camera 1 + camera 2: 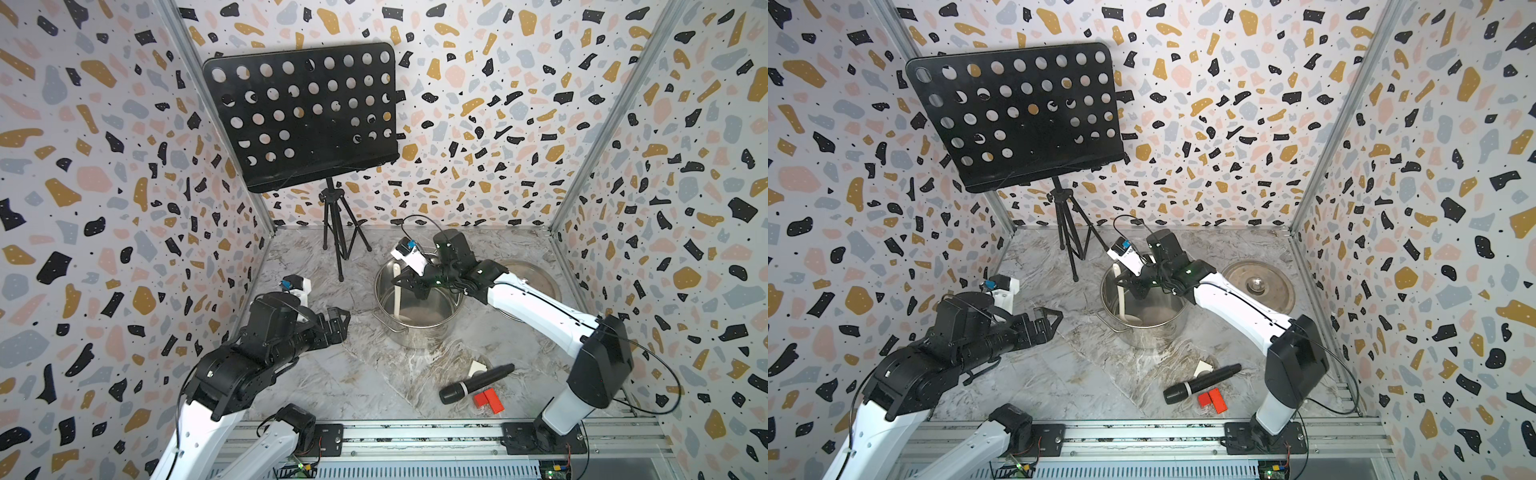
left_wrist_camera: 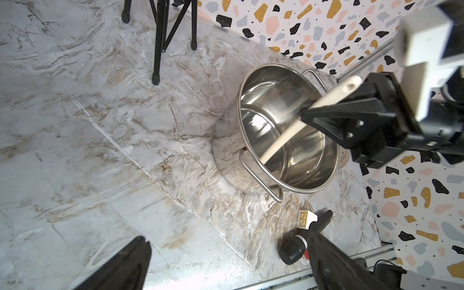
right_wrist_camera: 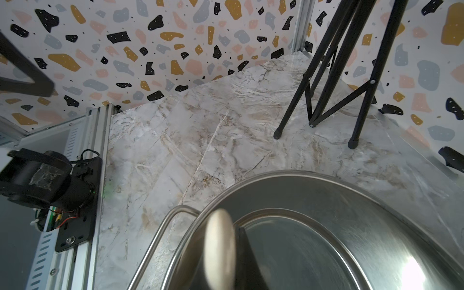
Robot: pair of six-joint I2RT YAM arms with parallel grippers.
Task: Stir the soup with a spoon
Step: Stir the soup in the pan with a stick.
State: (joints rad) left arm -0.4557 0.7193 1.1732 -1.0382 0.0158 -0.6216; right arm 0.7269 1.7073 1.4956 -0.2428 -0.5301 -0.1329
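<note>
Spoon [image 1: 398,298] stands steeply in pot [image 1: 419,337], bowl down near its left wall, handle top clamped tight in right end effector [image 1: 400,282]. Left end effector [image 1: 340,319] is spread wide, empty, well left of pot.

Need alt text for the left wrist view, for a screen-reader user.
The right gripper holds the cream spoon by its handle, slanting down into the steel pot on the marble table. A black microphone and a cream brick lie nearby.
</note>
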